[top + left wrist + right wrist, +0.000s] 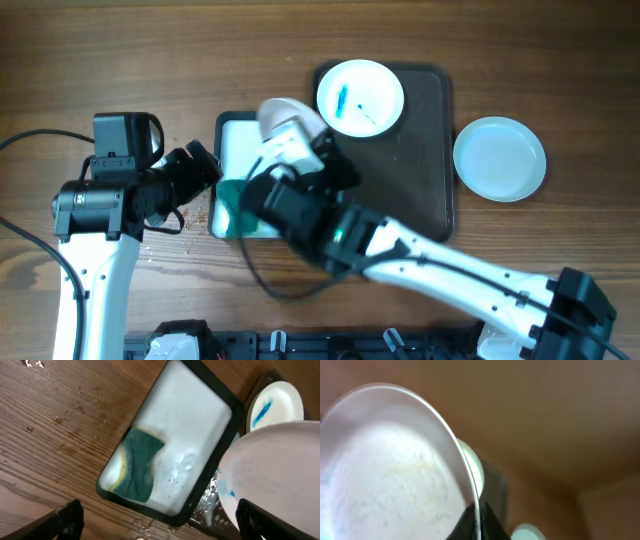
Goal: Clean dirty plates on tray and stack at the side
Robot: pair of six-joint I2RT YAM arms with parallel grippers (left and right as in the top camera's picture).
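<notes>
At the far left the left gripper (200, 168) hangs over the wooden table (120, 60), just beside the left edge of the small white tray (236, 140). Its jaws stand wide apart with nothing between them (the left wrist view shows one dark finger (65, 521) in each lower corner). Below it the table is wet, with drops scattered on the wood.

The white tray has a dark rim and a wet floor. A green sponge (136, 466) with a yellow edge lies in its near-left end, slightly curled.

Next comes the right gripper (476, 517), whose arm reaches in from the lower right corner of the table. It is closed tight on the rim of the held plate (283, 115), which is lifted and tilted steeply over the right side of the white tray. A small blue smear marks this plate near its left edge in the left wrist view. Its face shows a faint yellowish streak and some blue at the lower left in the blurred right wrist view.

To the right, the dark brown tray (420, 170) lies flat on the table. The smeared plate (360, 97) sits in its far-left corner, streaked with blue.

Farthest right, the clean plate (499, 158) rests on the table just beside the dark brown tray, apart from its rim.
</notes>
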